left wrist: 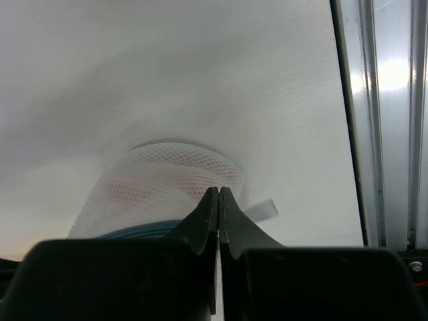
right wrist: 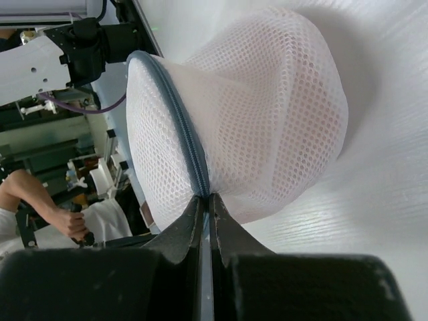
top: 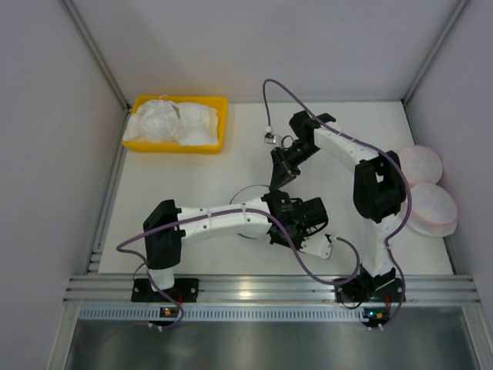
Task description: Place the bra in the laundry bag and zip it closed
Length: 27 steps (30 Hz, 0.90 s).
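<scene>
In the right wrist view, the right fingers [right wrist: 202,204] are closed together on the grey zipper rim [right wrist: 179,124] of the laundry bag [right wrist: 267,87], which bulges up just beyond their tips. A pink tint through the mesh reads as the bra [right wrist: 287,140] inside. The zipper line leading off from the tips looks joined, though no slider shows. In the left wrist view, the left fingers [left wrist: 214,200] are likewise pressed shut, apparently pinching the bag's edge at their tips, with a small white tab [left wrist: 262,209] just right of them. From above, both arms meet over the middle of the surface [top: 192,173] and largely hide the bag. A yellow bin [top: 182,99] of white garments [top: 166,119] and two pink-rimmed pouches [top: 431,206] lie well apart from either pair of fingers. I judge this the zipping step: next, one side must hold the rim taut while the other draws the slider to its end.
</scene>
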Motion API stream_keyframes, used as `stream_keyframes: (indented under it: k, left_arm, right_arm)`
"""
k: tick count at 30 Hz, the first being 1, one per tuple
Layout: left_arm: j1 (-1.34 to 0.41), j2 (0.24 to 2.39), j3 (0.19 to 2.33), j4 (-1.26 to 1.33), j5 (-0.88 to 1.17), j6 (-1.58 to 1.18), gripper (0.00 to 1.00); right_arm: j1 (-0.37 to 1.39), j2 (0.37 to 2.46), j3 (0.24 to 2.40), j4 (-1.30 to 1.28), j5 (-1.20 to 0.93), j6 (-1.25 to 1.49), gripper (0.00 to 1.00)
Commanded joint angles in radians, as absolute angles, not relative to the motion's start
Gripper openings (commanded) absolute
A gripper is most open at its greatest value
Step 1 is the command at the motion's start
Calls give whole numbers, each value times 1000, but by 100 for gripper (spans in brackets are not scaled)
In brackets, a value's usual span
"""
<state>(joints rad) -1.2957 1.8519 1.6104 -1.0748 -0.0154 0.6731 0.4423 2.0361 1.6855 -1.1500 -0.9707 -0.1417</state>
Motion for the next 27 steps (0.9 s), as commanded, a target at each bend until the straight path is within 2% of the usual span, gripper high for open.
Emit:
stream_keyframes:
  k: [1,2,3,5,6,9,11,15,17,20,25,27]
  left_arm:
    - [-1313,1783,1606,-1091,94,615,0]
    - [-1315,1781,1606,-1089,91,615,0]
    - [-1315,1779,1608,-1088,66,615,0]
    - [-1309,1789,1614,-1086,31,614,0]
    - [-1305,1799,1623,-1086,11,614,0]
    - [-1284,1822,1647,-1085,-27,614,0]
    - [-1273,1836,1661,-1083,-32,614,0]
    - [-1262,1856,1677,-1072,-51,618,0]
    - [-1259,1861,1681,-1052,-72,624,0]
    - [-1258,1884,1703,-1045,-93,629,0]
    - [-1255,1893,1720,-1045,-107,647,0]
    - [-1256,1888,1715,-1045,-98,656,0]
  right_arm:
    - [428,2039,1775,-1124,-988,-141,0]
    - [428,2034,1778,-1123,-988,-141,0]
    - [431,2033,1776,-1126,-986,-141,10]
    - [430,2011,1752,-1132,-960,-141,34]
    - [426,1999,1738,-1134,-950,-146,52]
    - [407,1941,1672,-1149,-917,-163,67]
    - [384,1898,1623,-1175,-897,-178,72]
    - [367,1832,1511,-1195,-917,-190,76]
    - [367,1816,1425,-1183,-1010,-173,82]
    - [388,1839,1382,-1183,-1091,-183,86]
    - [425,1922,1417,-1190,-1160,-183,83]
    - [439,1946,1439,-1196,-1181,-192,75]
